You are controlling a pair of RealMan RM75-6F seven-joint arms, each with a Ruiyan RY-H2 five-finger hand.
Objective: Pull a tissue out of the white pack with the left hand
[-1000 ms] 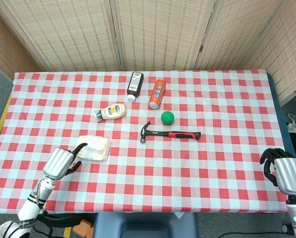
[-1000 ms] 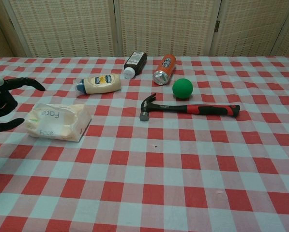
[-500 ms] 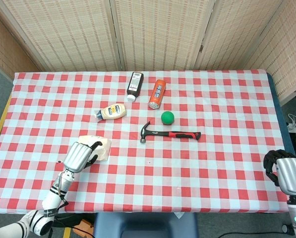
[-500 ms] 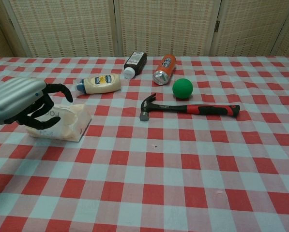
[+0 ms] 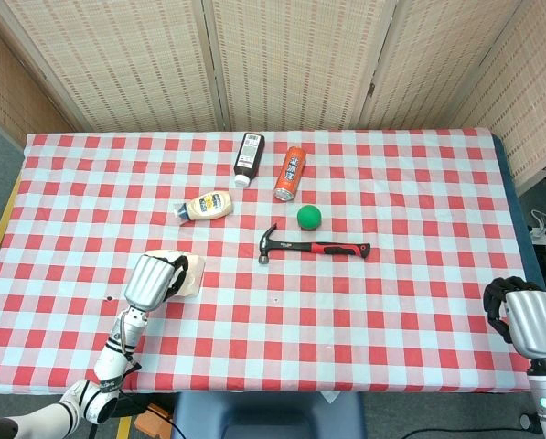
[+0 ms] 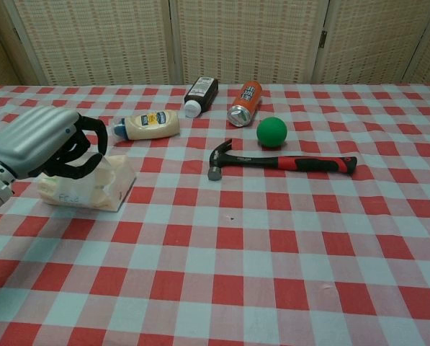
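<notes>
The white tissue pack (image 5: 190, 273) (image 6: 92, 189) lies flat near the table's front left. My left hand (image 5: 154, 279) (image 6: 45, 140) hovers right over it and covers most of its top. Its dark fingers (image 6: 85, 148) curve down and touch the pack's upper face. No tissue shows between them. My right hand (image 5: 526, 317) stays at the table's front right edge, far from the pack, fingers curled in around nothing. The chest view does not show it.
A cream squeeze bottle (image 5: 206, 206) (image 6: 146, 124) lies just behind the pack. Further right lie a hammer (image 5: 314, 246) (image 6: 283, 162), a green ball (image 5: 309, 217) (image 6: 271, 132), an orange can (image 5: 292, 173) and a dark bottle (image 5: 248, 157). Screens stand behind the table.
My left hand has moved right from beside the pack to over it, and its fingers have curled down onto the top. The right hand has barely shifted.
</notes>
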